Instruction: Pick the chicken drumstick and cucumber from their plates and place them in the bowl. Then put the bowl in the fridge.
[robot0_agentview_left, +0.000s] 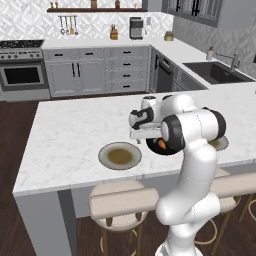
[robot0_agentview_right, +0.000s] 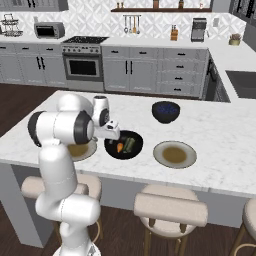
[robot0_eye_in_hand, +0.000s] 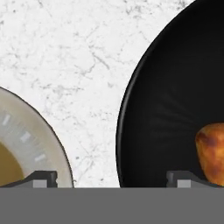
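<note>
Both food items lie inside the black bowl (robot0_agentview_right: 123, 145) on the island counter (robot0_agentview_left: 65, 135): the chicken drumstick (robot0_agentview_right: 120, 147) on the arm's side, the cucumber (robot0_agentview_right: 129, 144) just beside it. Both plates are bare, one (robot0_agentview_right: 174, 154) to the bowl's right in the right base view and one (robot0_agentview_left: 119, 155) on its other side. Loading appears finished; the bowl awaits transfer to the fridge.

The gripper (robot0_eye_in_hand: 111, 178) hangs low over the bowl's left rim. In the hand view its two fingertips (robot0_eye_in_hand: 43, 178) stand wide apart and hold nothing: one sits over the plate's edge, the other inside the bowl, with the rim wall between them. The jaws thus straddle the wall across its thickness. The drumstick's fat end lies just beside the inner fingertip and may be nudged on closing.

A smaller dark bowl with a blue speckled inside (robot0_agentview_right: 166, 111) stands behind, well apart.
</note>
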